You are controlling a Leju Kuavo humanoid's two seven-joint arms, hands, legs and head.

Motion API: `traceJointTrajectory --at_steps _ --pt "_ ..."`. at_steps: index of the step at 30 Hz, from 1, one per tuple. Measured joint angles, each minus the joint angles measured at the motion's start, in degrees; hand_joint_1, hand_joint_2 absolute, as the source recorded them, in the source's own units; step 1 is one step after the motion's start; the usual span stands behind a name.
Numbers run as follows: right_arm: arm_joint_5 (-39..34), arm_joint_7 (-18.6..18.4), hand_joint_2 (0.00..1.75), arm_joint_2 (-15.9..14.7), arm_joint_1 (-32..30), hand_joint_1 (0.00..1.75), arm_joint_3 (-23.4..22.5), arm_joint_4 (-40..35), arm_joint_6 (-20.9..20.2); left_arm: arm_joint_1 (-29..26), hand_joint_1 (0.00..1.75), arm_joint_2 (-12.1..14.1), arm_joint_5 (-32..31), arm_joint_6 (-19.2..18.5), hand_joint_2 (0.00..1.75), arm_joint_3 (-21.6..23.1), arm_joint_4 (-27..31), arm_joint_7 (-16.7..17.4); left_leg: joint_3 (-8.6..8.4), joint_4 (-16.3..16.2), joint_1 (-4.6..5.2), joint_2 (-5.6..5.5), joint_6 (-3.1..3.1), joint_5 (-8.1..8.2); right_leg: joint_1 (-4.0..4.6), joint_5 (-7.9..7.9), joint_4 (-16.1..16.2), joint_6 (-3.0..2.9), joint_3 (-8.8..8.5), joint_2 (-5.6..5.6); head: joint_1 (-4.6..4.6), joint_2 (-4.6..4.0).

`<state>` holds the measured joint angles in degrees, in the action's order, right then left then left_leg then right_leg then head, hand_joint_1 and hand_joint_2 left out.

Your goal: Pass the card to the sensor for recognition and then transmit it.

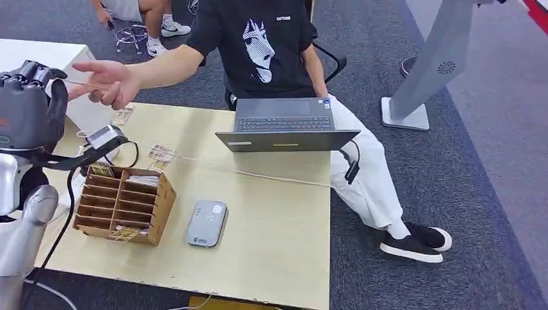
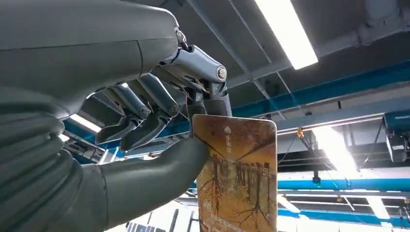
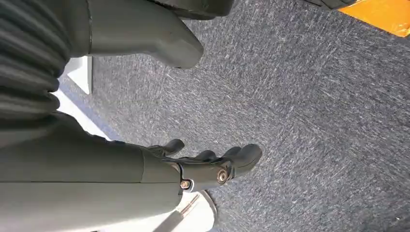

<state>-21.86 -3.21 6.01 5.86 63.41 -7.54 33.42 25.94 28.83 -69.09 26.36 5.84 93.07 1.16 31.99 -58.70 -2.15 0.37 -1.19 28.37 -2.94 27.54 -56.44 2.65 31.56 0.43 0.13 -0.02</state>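
Raised beside the wooden slotted card organiser (image 1: pixel 123 205), the grey left hand (image 2: pixel 145 125) is pinching an upright orange tree-printed card (image 2: pixel 237 179) toward a person's hand (image 1: pixel 106 82), while the right hand (image 3: pixel 193 166) is hanging loosely open, holding nothing.

I counted one card (image 2: pixel 237 174) pinched in my left hand (image 2: pixel 159 121), one laptop (image 1: pixel 286 124) on one table (image 1: pixel 278 239), one wooden rack (image 1: pixel 123 203) of slots, one grey pocket device (image 1: pixel 207 223), one card reader (image 1: pixel 105 137), and one person's hand (image 1: pixel 106 82) reaching in.
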Motion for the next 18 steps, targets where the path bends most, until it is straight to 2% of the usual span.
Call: traceJointTrajectory --at_steps 4,15,16,17,18 --pt "0.0 0.0 1.75 0.0 0.0 0.00 0.0 0.0 0.2 0.5 1.75 -0.4 -0.6 -0.1 1.75 0.0 -0.8 1.0 0.00 0.0 0.00 0.00 0.00 0.01 0.00 0.01 0.0 0.01 0.01 0.00 0.00 0.00" --pt "-0.1 0.2 1.75 0.0 0.0 0.00 0.0 0.0 0.6 2.5 1.75 -2.2 1.7 0.5 1.75 -1.3 -12.6 2.3 -0.02 0.0 0.00 0.02 -0.02 -0.02 0.00 -0.03 0.0 -0.04 0.00 0.01 -0.02 0.00" --pt "-0.2 0.2 1.75 0.0 0.0 0.00 0.0 0.0 0.6 2.5 0.16 -2.4 2.3 0.5 1.75 -1.4 -13.4 2.2 -0.01 0.0 0.00 0.01 -0.02 -0.02 0.00 -0.03 0.0 -0.03 0.00 0.01 0.00 0.00" --pt "-0.3 0.2 1.75 0.0 0.0 0.00 0.0 0.0 0.6 2.5 0.00 -2.7 3.2 0.5 1.75 -1.6 -14.3 1.8 -0.01 0.0 0.00 0.01 -0.02 -0.02 0.00 -0.03 0.0 -0.03 0.01 0.01 -0.02 0.00" --pt "-0.3 0.2 1.75 0.0 0.0 0.00 0.0 0.0 0.6 2.5 0.00 -3.0 4.0 0.2 1.75 -1.7 -14.9 1.5 0.00 0.0 0.00 0.01 -0.02 -0.01 0.00 -0.03 0.0 -0.03 0.01 0.01 0.00 0.00"
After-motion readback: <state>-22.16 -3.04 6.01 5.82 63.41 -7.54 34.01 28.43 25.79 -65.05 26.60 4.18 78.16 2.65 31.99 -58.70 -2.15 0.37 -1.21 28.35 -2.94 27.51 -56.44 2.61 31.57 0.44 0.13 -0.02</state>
